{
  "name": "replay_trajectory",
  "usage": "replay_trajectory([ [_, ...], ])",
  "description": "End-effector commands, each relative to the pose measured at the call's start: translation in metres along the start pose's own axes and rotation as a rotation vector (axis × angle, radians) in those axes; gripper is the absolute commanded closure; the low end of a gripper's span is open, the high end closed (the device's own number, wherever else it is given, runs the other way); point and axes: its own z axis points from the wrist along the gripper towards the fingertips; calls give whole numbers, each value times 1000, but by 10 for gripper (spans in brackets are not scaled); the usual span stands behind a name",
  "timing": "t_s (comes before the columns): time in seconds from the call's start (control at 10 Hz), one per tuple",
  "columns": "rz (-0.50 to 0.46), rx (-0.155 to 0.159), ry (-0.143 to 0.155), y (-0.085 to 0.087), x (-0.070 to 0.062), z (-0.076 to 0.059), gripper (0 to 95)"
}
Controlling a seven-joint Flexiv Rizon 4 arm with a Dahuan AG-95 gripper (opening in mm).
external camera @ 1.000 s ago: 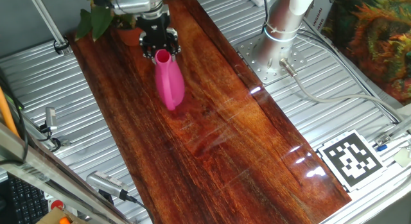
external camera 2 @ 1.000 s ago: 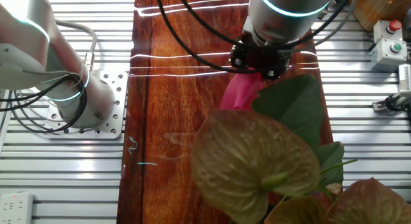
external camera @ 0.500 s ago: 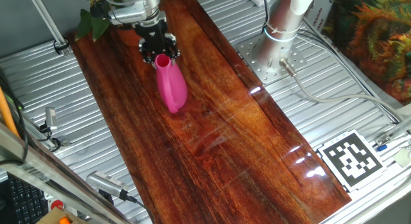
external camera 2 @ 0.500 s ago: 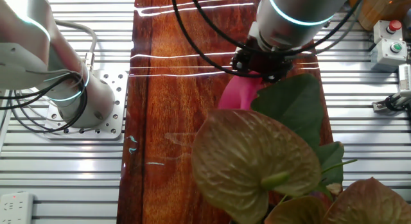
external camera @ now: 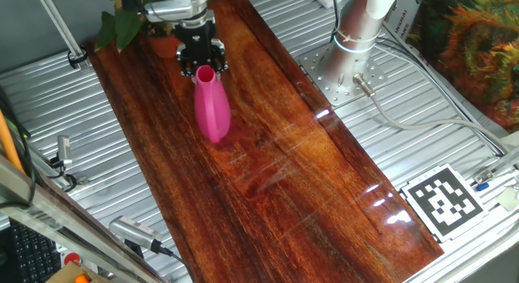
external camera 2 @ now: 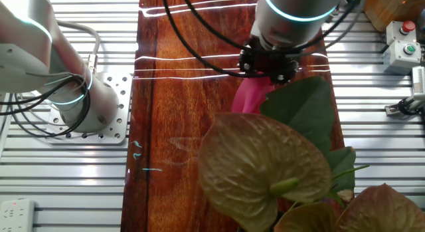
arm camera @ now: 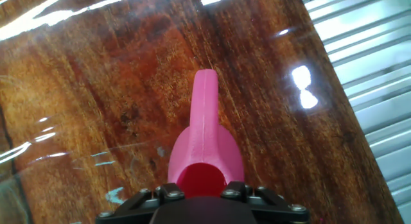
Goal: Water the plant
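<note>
My gripper (external camera: 201, 62) is shut on the rim of the pink watering can (external camera: 212, 109), which hangs below it over the wooden board (external camera: 276, 169), spout pointing away from the hand. The plant (external camera: 119, 25), a few dark-green leaves over a terracotta pot (external camera: 162, 46), stands just behind and to the left of the gripper at the board's far corner. In the other fixed view the plant's big leaves (external camera 2: 300, 112) fill the foreground and hide most of the can (external camera 2: 247, 99) below the gripper (external camera 2: 267, 64). The hand view shows the can's open mouth at the jaws (arm camera: 202, 189).
The arm's white base (external camera: 357, 32) stands on a metal plate to the right of the board. A printed orange-and-green picture lies at the far right. A marker tag (external camera: 444, 200) lies by the board's near right. Cables and button boxes (external camera 2: 402, 49) lie beside the board.
The gripper and the can shifted slightly right and back again; the can's body now hangs a little further left. The hold is unchanged.
</note>
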Motion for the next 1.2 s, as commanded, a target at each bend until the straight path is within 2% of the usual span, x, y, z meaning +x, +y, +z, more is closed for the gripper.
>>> replay_trajectory([
  [0.1,14,-36,5,-1,-1,-4,570],
  [0.2,11,-37,5,-1,-1,-4,570],
  [0.3,-10,8,2,-1,-1,-5,570],
  [0.4,2,0,1,-1,-1,-5,760],
  [0.5,14,-26,-3,-1,-1,-4,760],
  [0.6,13,-21,-3,-1,-1,-4,760],
  [0.7,9,2,0,-1,-1,-5,760],
  [0.8,11,-3,-1,-2,0,-6,760],
  [0.9,27,-65,9,-3,-1,-7,760],
  [1.0,0,-6,-10,-4,-1,-7,570],
  [1.1,-1,-9,-3,-5,-1,-6,570],
  [1.2,6,-33,-4,-6,-1,-6,570],
])
